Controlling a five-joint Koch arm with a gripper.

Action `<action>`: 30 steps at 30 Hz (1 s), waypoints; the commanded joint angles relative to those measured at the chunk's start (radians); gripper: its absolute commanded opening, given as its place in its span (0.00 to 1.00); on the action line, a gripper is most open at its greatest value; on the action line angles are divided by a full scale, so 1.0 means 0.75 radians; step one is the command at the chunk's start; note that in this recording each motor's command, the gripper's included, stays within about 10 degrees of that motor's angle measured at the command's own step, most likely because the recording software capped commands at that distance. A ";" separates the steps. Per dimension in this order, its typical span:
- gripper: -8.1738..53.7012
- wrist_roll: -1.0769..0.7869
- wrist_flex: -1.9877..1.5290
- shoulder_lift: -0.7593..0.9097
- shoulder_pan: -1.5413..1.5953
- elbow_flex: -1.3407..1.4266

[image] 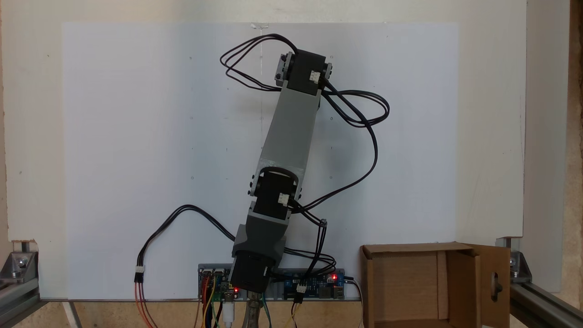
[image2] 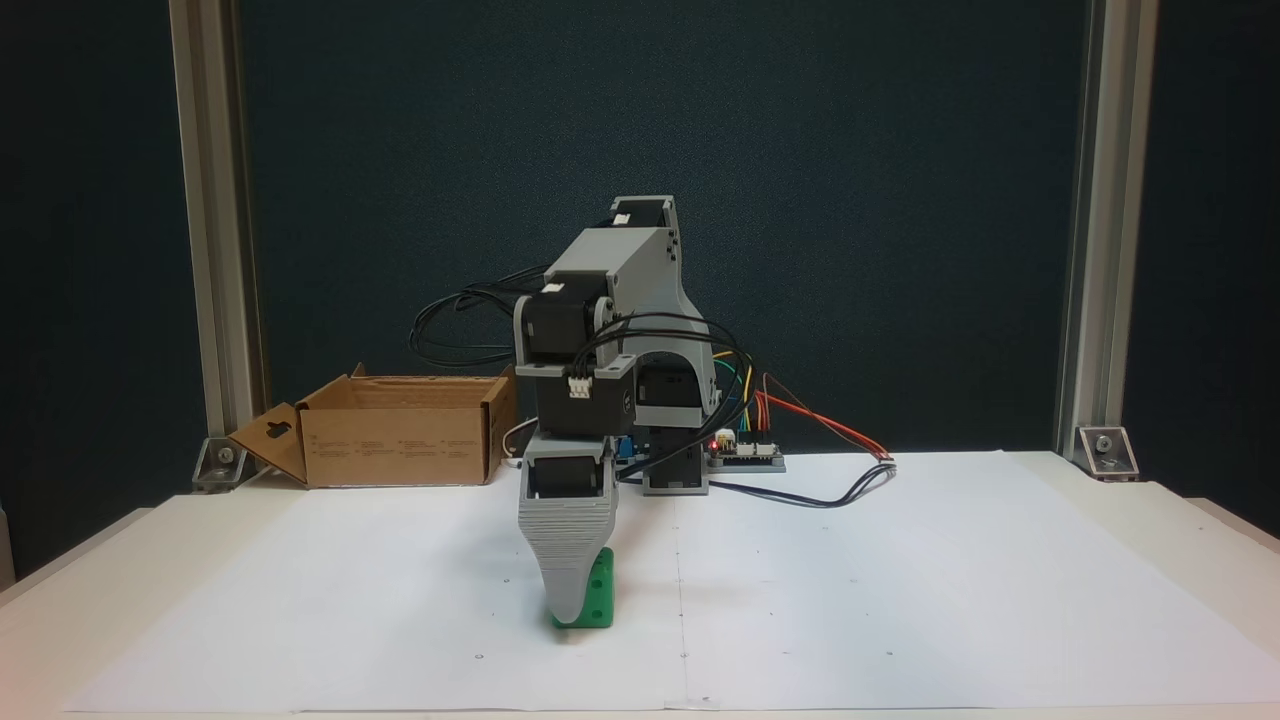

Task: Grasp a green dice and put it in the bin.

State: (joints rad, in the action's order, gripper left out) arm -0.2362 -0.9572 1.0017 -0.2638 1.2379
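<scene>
In a fixed view from the front, the green dice (image2: 600,592) rests on the white paper near the table's front. My gripper (image2: 573,608) points straight down at it, its tip at table level. The grey ribbed front finger (image2: 566,545) covers the left part of the dice. The other jaw lies behind it, so I cannot tell whether the jaws are open or shut. From above, the arm (image: 291,132) reaches away from its base and hides what is under it. The bin (image: 367,282) (image2: 395,450), a brown cardboard box, stands beside the base with a flap folded outward.
White paper (image: 136,159) covers the table. The arm's base and circuit boards (image: 314,282) sit at the table's edge next to the bin. Black cables (image: 364,109) loop beside the arm. Aluminium frame posts (image2: 1085,250) stand at the table's back corners.
</scene>
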 commanded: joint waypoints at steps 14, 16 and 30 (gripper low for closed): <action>0.82 0.016 0.088 0.018 -0.012 0.008; 0.81 0.016 0.088 0.018 -0.012 0.016; 0.69 0.016 0.088 0.004 -0.014 0.041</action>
State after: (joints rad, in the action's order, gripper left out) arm -0.2362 -0.8928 0.9879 -0.2684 1.2824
